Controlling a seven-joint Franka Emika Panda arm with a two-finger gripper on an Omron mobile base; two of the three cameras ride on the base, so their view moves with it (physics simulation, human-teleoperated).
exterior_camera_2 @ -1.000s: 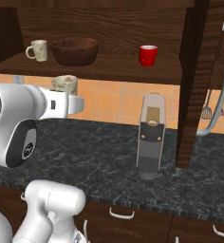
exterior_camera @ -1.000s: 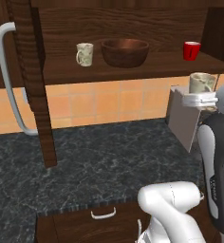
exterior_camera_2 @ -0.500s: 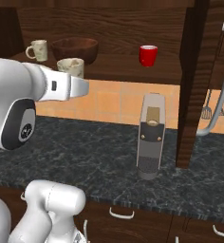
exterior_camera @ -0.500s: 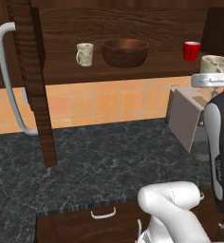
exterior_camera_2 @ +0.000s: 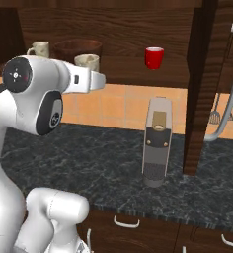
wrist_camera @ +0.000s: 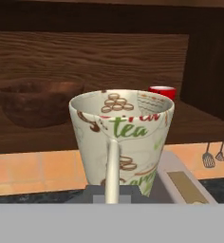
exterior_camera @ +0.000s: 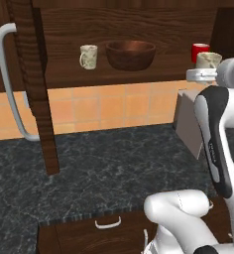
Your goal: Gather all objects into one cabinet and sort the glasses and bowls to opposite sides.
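Observation:
My gripper (exterior_camera: 204, 73) is shut on a cream patterned mug (exterior_camera: 208, 60), held upright at shelf height just in front of the open cabinet's shelf (exterior_camera: 114, 74). On that shelf stand another cream mug (exterior_camera: 88, 56) at the left, the wide dark brown bowl (exterior_camera: 131, 53) in the middle and the red cup (exterior_camera: 200, 49) at the right, right behind the held mug. In the right base view the held mug (exterior_camera_2: 88, 62) hangs before the bowl (exterior_camera_2: 79, 48), with the red cup (exterior_camera_2: 154, 58) apart to its right. The hand view has the held mug (wrist_camera: 122, 137) close up, handle toward the camera.
A grey coffee machine (exterior_camera_2: 155, 143) stands on the dark marble counter (exterior_camera: 104, 168) below the shelf. The cabinet doors stand open on both sides, left door (exterior_camera: 37, 84) and right door (exterior_camera_2: 200, 84), each with a curved grey handle (exterior_camera: 7, 84). Drawers (exterior_camera: 108, 224) lie under the counter.
The gripper has risen with the cream mug from below the shelf edge to shelf height and moved closer to the cabinet. The things on the shelf have not moved.

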